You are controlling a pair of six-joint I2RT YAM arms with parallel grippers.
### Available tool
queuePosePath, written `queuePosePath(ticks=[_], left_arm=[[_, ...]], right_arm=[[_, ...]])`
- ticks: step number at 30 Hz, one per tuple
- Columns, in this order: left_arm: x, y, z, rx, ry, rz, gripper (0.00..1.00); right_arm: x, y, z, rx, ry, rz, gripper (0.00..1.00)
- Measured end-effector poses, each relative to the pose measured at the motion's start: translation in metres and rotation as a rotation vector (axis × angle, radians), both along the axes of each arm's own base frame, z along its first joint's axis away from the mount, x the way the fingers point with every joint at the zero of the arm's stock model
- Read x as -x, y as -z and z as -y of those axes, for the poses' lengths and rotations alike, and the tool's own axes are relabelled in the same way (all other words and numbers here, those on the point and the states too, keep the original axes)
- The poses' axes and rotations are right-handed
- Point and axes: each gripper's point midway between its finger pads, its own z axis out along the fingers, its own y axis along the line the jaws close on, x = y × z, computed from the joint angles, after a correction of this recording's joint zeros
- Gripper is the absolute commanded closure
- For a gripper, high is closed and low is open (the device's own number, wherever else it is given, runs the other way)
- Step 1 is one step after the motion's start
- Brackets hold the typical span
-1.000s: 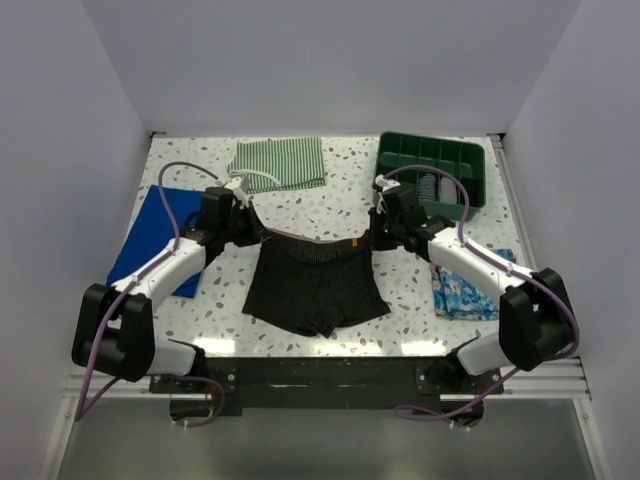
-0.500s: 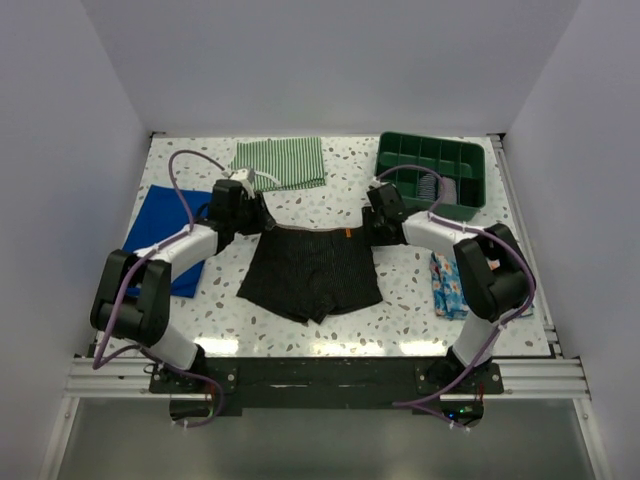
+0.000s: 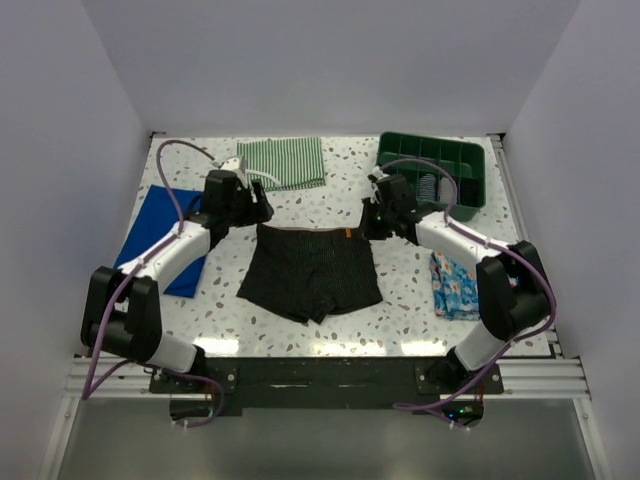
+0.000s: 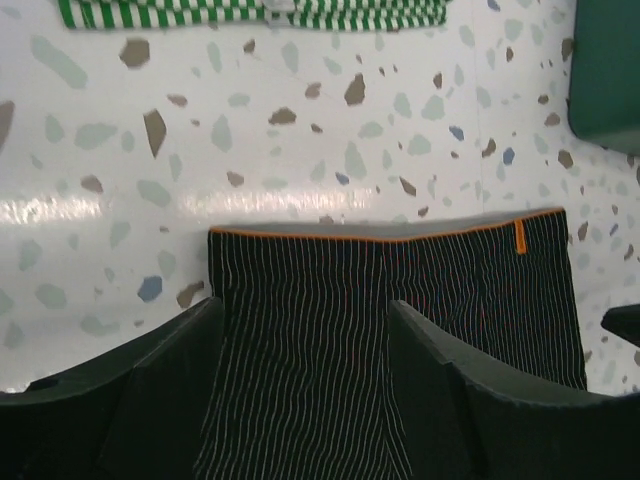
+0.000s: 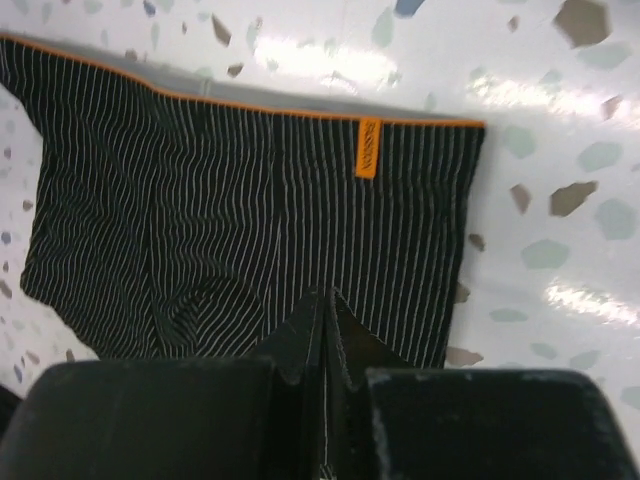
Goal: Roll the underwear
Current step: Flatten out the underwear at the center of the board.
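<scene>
The underwear (image 3: 312, 270) is black with thin white pinstripes and an orange-edged waistband, and it lies spread flat mid-table with the waistband at the far side. My left gripper (image 3: 258, 212) hovers at the waistband's left corner. In the left wrist view it (image 4: 305, 390) is open, and the underwear (image 4: 400, 290) lies loose beneath its fingers. My right gripper (image 3: 372, 225) is at the right corner. In the right wrist view it (image 5: 325, 300) is shut, tips pressed together over the underwear (image 5: 230, 220), with nothing seen between them.
A green-and-white striped cloth (image 3: 282, 162) lies at the back left, and a green compartment tray (image 3: 432, 165) stands at the back right. A blue cloth (image 3: 160, 235) lies at the left edge. A floral cloth (image 3: 455, 285) sits under the right arm.
A second ago both grippers held the waistband corners lifted. The underwear now lies flat, the left gripper has opened, and the right one has let go and shut again.
</scene>
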Motion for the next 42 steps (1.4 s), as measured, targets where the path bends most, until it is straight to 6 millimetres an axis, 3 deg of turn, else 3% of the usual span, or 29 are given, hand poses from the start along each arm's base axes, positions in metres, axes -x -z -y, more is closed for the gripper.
queuePosePath(ticks=[3, 8, 11, 16, 22, 27, 33, 42], left_arm=[[0.023, 0.014, 0.003, 0.036, 0.025, -0.041, 0.29], [0.08, 0.07, -0.001, 0.066, 0.025, -0.204, 0.29], [0.107, 0.093, -0.006, 0.075, 0.01, -0.275, 0.3], [0.115, 0.092, -0.005, 0.11, -0.012, -0.262, 0.31], [0.127, 0.093, -0.009, 0.131, -0.051, -0.274, 0.32], [0.141, 0.094, -0.015, 0.142, -0.087, -0.28, 0.32], [0.146, 0.095, -0.017, 0.151, -0.11, -0.276, 0.32], [0.149, 0.095, -0.019, 0.155, -0.125, -0.28, 0.32]], right_arm=[[0.017, 0.01, -0.008, -0.039, -0.031, -0.058, 1.0], [0.039, 0.031, -0.012, -0.062, -0.051, -0.144, 1.0], [0.043, 0.038, -0.017, -0.077, -0.057, -0.178, 1.0], [0.032, 0.037, -0.041, -0.1, -0.082, -0.194, 1.0], [0.01, 0.024, -0.103, -0.151, -0.167, -0.154, 1.0], [-0.008, 0.021, -0.139, -0.183, -0.211, -0.138, 1.0], [-0.025, 0.034, -0.159, -0.195, -0.221, -0.15, 1.0], [-0.037, 0.054, -0.17, -0.19, -0.206, -0.171, 1.0]])
